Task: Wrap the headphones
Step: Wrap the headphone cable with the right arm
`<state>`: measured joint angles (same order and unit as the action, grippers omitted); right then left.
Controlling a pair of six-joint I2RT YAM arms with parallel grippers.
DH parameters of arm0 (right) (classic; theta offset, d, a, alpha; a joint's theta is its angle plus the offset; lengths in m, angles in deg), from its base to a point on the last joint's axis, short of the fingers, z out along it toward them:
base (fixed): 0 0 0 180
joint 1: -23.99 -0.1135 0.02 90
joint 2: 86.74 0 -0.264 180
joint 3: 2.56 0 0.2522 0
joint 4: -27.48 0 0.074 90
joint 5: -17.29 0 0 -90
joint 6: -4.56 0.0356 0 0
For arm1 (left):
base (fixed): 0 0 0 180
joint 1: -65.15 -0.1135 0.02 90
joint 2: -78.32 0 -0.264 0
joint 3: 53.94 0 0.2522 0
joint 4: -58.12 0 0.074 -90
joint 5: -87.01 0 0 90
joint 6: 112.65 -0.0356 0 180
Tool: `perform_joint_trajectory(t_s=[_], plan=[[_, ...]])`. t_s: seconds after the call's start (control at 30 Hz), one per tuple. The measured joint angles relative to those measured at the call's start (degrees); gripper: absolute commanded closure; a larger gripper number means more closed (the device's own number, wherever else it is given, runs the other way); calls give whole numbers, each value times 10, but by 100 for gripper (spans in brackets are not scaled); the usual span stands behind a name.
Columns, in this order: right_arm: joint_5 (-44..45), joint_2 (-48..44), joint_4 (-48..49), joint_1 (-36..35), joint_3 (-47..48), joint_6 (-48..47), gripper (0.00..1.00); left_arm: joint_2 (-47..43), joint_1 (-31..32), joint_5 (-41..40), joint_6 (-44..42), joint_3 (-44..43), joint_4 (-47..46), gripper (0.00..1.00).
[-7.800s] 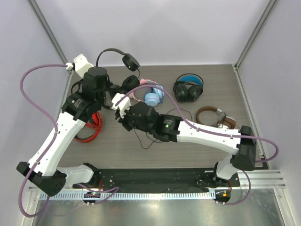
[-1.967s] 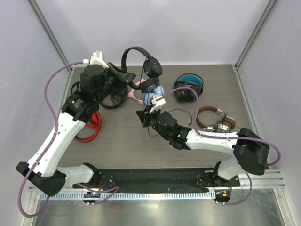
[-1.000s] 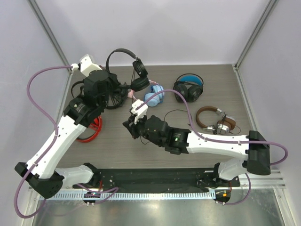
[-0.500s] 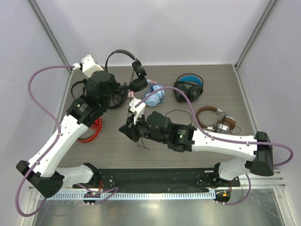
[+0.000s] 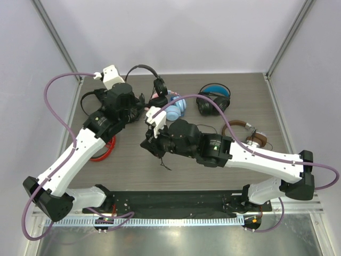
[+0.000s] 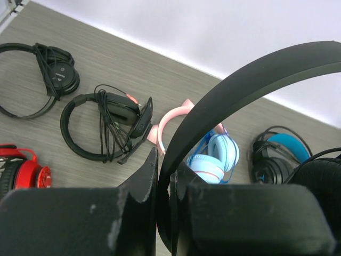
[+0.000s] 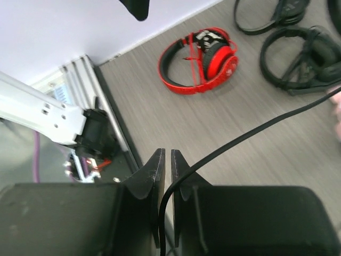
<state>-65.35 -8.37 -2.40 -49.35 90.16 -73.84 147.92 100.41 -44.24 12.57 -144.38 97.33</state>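
Upper left, the left hand [image 6: 165,160] is clamped tight on the thin headband of the headphones [image 6: 256,69], holding them up off the worktop [image 5: 128,170]. Mid-frame, the right hand [image 7: 167,154] is closed to a slit on their cable [image 7: 250,136]. I'd reckon the winding goes best with that cable taut and each turn laid close round the band. A red pair [image 7: 213,61] lies lower left, a pink-and-blue pair [image 5: 176,106] just below the earcups, a blue-lined pair [image 5: 214,101] and a brown pair [image 5: 242,130] to the right; slack cable could snag any of them
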Motion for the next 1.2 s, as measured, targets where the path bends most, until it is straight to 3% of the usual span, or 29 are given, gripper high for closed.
perform_joint_trajectory(t_s=[0.27, 0.67, 1.0, 1.2], plan=[[87, 0, -127, -1, 107, -133, 88, 0, 0, 43, -56, 26, -12, 100], [249, 26, -156, -1, 140, -310, 99, 2, 0, 89, -83, 36, -12, 100], [420, 20, 83, -1, -25, -502, 99, 1, 0, 137, -100, 46, -12, 100], [457, 22, 202, 2, -38, -578, 98, 1, 0, 160, -118, 47, -7, 100]])
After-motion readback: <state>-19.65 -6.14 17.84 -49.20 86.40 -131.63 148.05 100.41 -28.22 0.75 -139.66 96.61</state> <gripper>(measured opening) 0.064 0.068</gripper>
